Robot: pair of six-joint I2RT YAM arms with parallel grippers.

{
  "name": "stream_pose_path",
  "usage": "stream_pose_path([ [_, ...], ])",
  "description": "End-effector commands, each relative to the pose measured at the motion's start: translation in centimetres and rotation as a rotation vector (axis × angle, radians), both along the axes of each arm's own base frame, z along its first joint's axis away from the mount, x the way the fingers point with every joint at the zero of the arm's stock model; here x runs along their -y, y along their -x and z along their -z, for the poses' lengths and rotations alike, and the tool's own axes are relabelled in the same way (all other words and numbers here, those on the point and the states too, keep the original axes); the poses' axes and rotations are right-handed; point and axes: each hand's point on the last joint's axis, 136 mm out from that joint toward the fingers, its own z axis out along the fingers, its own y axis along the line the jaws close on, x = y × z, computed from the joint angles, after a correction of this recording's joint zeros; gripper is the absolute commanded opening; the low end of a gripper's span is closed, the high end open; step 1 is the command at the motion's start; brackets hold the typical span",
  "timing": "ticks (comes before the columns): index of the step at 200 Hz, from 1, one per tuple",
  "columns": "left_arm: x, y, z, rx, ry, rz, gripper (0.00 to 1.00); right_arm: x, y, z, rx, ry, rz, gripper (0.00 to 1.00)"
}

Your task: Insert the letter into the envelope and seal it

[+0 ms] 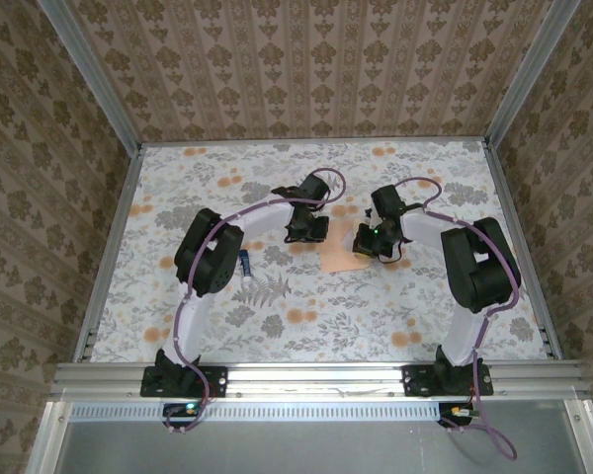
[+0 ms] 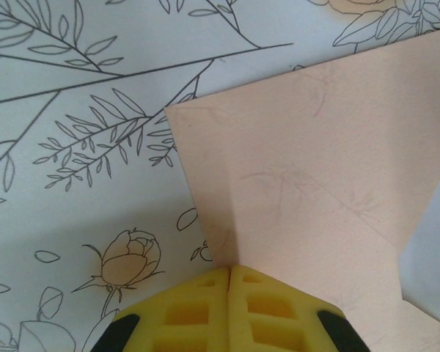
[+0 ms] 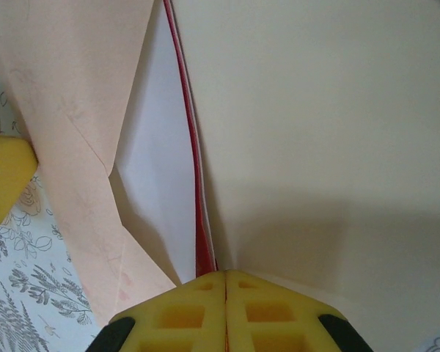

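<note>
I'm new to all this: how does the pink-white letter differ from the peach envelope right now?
Colour: the envelope is plain peach-orange. The letter is paler, with a red edge.
Grip: the left gripper has its jaws shut on the envelope's edge, while the right gripper has its jaws shut on the letter.
Shared: both are thin paper, side by side.

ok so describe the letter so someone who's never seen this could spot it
Look at the middle of the floral table, where a plain peach envelope sits. The letter is the pale sheet against it, pinched in the shut right gripper. Its thin red border sets it apart from the unmarked envelope.
</note>
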Motion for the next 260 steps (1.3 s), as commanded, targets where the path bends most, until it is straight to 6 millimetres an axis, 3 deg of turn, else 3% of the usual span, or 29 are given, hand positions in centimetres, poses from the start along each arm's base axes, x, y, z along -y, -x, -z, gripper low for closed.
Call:
stream_pose_path([
  [1, -0.3, 0.9, 1.7, -0.046, -0.036, -0.005, 0.0, -0.2, 0.0, -0.8, 0.022, -0.012, 0.009, 0.09],
  [113, -0.8, -2.5, -3.0, 0.086, -0.018, 0.076, 0.04, 3.5, -2.1, -5.8, 0.144, 0.089, 0.047, 0.15],
  [132, -0.6, -3.2, -4.6, 0.12, -0.004, 0.091, 0.13, 3.7, -2.3, -6.6, 0.166, 0.083, 0.059, 0.18],
  [156, -1.0, -3.8, -7.1, 0.163, 0.009, 0.09, 0.15, 3.8, -2.3, -7.5, 0.185, 0.076, 0.062, 0.26],
  [178, -2.2, -4.1, -9.9, 0.212, 0.013, 0.078, 0.2, 3.8, -2.4, -8.8, 0.221, 0.065, 0.066, 0.49],
  [203, -4.5, -4.1, -13.1, 0.257, 0.013, 0.048, 0.31, 4.6, -2.4, -10.3, 0.259, 0.098, 0.09, 0.68],
  [210, -5.3, -4.0, -13.9, 0.27, 0.013, 0.038, 0.43, 4.8, -2.4, -10.7, 0.268, 0.107, 0.095, 0.73],
  [228, -7.7, -3.7, -16.0, 0.304, 0.006, -0.001, 0.69, 5.2, -2.6, -12.0, 0.301, 0.127, 0.105, 0.99],
  [245, -10.1, -3.1, -17.8, 0.333, 0.003, -0.045, 0.99, 5.9, -2.7, -13.2, 0.341, 0.153, 0.127, 1.0],
  [260, -12.1, -2.4, -18.9, 0.34, 0.009, -0.083, 1.0, 6.4, -2.3, -13.7, 0.344, 0.176, 0.134, 1.0],
])
